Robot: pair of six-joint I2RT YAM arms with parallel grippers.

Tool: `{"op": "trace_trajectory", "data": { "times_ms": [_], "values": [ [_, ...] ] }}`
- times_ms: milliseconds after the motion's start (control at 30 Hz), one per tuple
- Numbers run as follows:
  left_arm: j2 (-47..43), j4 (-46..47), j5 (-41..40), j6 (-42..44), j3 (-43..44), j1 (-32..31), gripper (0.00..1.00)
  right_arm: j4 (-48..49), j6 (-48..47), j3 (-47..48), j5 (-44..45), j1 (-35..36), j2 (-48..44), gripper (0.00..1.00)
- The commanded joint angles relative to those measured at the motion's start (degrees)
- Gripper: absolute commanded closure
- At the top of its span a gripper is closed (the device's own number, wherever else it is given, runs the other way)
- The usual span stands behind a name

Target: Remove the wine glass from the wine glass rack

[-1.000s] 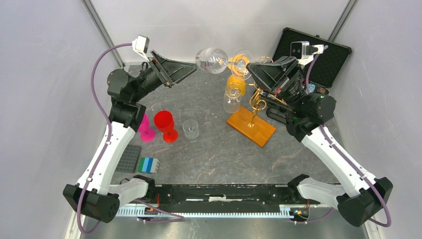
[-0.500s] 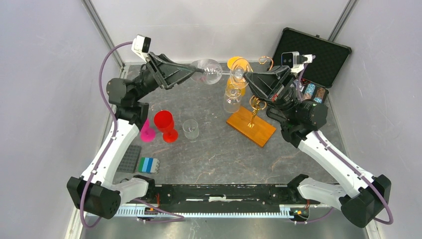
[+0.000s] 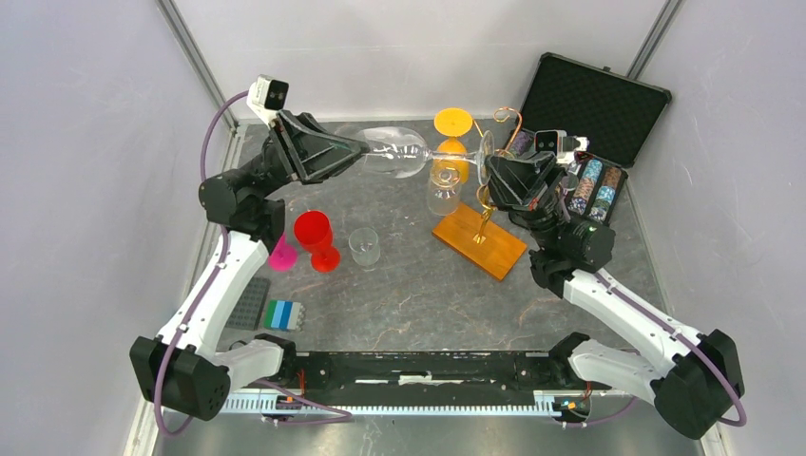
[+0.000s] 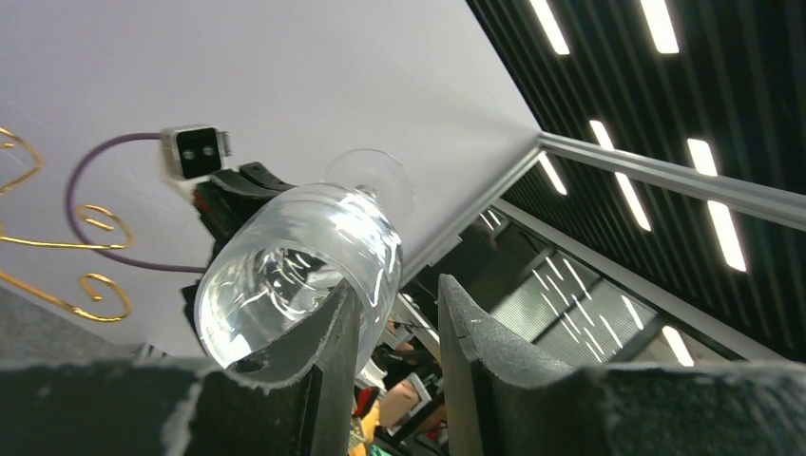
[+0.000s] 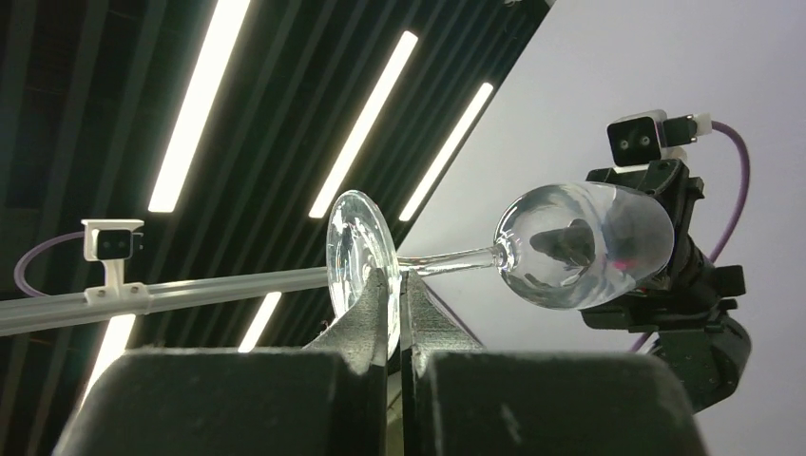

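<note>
A clear wine glass (image 3: 399,154) hangs level in the air between my two arms, off the gold wire wine glass rack (image 3: 491,197) on its wooden base (image 3: 480,242). My right gripper (image 3: 493,163) is shut on the glass's round foot (image 5: 356,255), pinching its edge between both pads (image 5: 399,296). My left gripper (image 3: 360,150) straddles the bowl's rim: one finger (image 4: 328,328) is inside the bowl (image 4: 295,271), the other stands outside with a gap to the glass wall. Its jaws are still apart (image 4: 394,318). The right wrist view shows the bowl (image 5: 585,249) with that finger inside.
An orange glass (image 3: 453,128) and a clear glass (image 3: 443,190) hang on the rack. A red goblet (image 3: 315,235), a pink glass (image 3: 280,254) and a small tumbler (image 3: 364,246) stand at the left. An open black case (image 3: 594,100) lies back right, a grey block (image 3: 247,304) at the near left.
The right gripper carried the glass a little lower, turning it level. The left gripper came to the bowl, slid one finger inside, and its jaws narrowed from wide open.
</note>
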Motion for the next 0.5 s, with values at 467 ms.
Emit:
{"op": "trace_trajectory", "data": {
  "times_ms": [467],
  "values": [
    [-1.62,5.26,10.48,-4.08,4.15,-0.29,0.69,6.43,2.62,-0.69,4.49,1.36,3.81,1.0]
  ]
}}
